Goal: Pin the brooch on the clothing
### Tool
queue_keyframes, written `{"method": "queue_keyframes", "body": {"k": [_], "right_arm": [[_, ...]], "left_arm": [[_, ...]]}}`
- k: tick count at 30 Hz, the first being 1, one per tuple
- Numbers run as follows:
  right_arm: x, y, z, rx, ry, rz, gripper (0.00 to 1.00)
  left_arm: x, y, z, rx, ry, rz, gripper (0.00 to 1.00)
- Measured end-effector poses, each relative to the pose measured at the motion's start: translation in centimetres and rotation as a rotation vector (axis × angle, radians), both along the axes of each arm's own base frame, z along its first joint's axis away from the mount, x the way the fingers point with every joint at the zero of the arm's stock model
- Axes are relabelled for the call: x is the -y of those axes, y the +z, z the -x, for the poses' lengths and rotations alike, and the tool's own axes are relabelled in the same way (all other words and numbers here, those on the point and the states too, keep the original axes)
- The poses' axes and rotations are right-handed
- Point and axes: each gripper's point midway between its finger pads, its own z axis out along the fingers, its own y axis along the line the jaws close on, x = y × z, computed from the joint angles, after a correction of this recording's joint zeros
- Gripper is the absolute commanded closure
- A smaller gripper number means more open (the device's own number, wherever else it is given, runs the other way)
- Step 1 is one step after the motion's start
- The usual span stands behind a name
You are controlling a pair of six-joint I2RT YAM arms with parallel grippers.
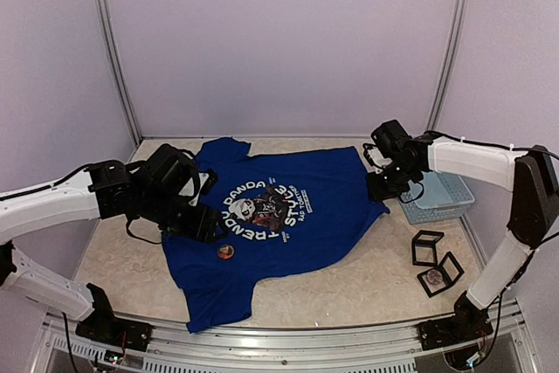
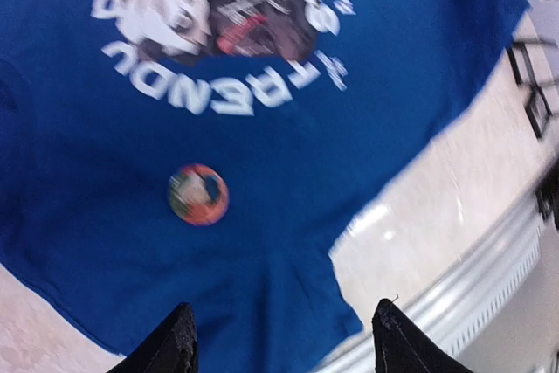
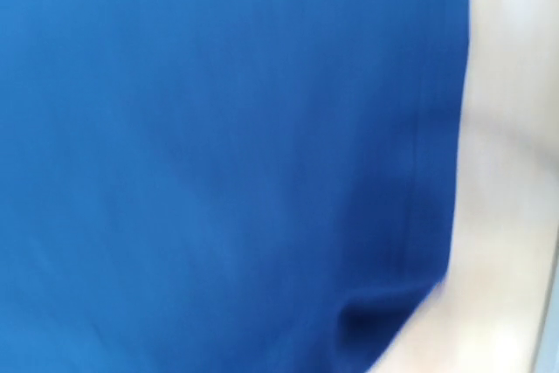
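Left gripper [image 2: 284, 312] spread open, empty, over royal-blue T-shirt [image 2: 393, 85]; right gripper [image 1: 385, 183] at right of frame, opening impossible to tell.
Small round orange-and-dark brooch [image 2: 198, 194] on cloth below white-lettered panda print [image 2: 218, 6], lower left of centre: likely light, rigid, slick-faced; calls for a rim pinch. T-shirt soft, limp, spread flat.

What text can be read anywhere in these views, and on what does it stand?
"TRENDY PANDA STYLE": white letters ringing the panda print on the T-shirt.
Smaller white lines beside that ring: too small to read.
Face of the brooch: blurred, nothing readable.
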Motion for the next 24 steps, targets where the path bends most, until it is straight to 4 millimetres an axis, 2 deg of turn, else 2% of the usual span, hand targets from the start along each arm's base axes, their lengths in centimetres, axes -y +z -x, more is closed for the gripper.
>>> {"method": "queue_keyframes", "body": {"k": [2,3,5,7,10,14,16,18,21,24], "right_arm": [[-1.0,1.3,-2.5,0.057,-0.001,-0.01,0.66],[-1.2,1.4,-3.3,0.071,-0.005,-0.005,0.66],[-1.2,1.0,-4.3,0.077,-0.014,0.02,0.65],[-0.8,-0.1,-4.5,0.059,-0.021,0.054,0.69],[-0.6,-1.0,-4.2,0.042,-0.021,0.071,0.76],[-2.1,-1.2,-4.6,0.054,0.008,0.033,0.81],[-3.4,-2.3,-4.9,0.045,0.039,0.017,0.83],[-4.8,-4.3,-4.5,0.009,0.082,0.01,0.85],[-7.0,-7.0,-2.9,-0.048,0.163,0.014,0.85],[-9.8,-7.6,-1.0,-0.056,0.256,0.025,0.8]], "left_arm": [[-1.6,-0.1,-5.5,0.074,0.137,0.006,0.37],[-2.5,-0.8,-7.6,0.092,0.194,-0.007,0.4],[-4.2,-2.6,-10.6,0.108,0.282,-0.038,0.44],[-5.7,-4.6,-12.8,0.111,0.352,-0.073,0.46],[-8.0,-7.5,-14.6,0.108,0.434,-0.109,0.47],[-11.1,-11.2,-15.0,0.076,0.52,-0.153,0.48],[-12.1,-12.7,-15.1,0.057,0.548,-0.171,0.48],[-12.5,-13.8,-15.0,0.045,0.561,-0.184,0.48],[-12.2,-13.8,-16.1,0.078,0.581,-0.162,0.48],[-12.1,-13.8,-17.2,0.113,0.605,-0.134,0.47]]}}
